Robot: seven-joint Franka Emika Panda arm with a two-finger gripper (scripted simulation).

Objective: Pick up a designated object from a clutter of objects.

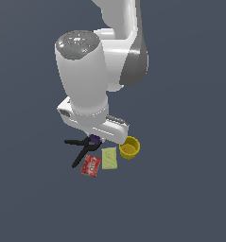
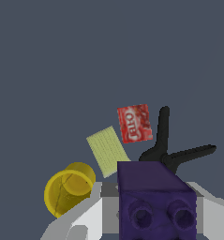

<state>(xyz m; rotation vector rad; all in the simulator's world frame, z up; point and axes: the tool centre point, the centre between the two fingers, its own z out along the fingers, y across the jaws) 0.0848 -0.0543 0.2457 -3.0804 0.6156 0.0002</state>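
Observation:
The designated object, a small dark purple block (image 2: 155,197) with round studs, fills the space between my gripper's (image 2: 156,211) pale fingers (image 2: 87,213) in the wrist view. The gripper is shut on it. In the exterior view only a sliver of the purple block (image 1: 94,139) peeks out under the white hand, where the gripper (image 1: 96,141) hangs just above the clutter. The clutter lies on the dark floor beneath: a black clamp (image 1: 81,149), a red packet (image 1: 91,166), a pale yellow-green rectangle (image 1: 109,158) and a yellow cup (image 1: 129,147).
In the wrist view the yellow cup (image 2: 69,187), the pale rectangle (image 2: 107,150), the red packet (image 2: 134,123) and the black clamp (image 2: 167,145) lie close together. Plain dark grey floor surrounds them on all sides.

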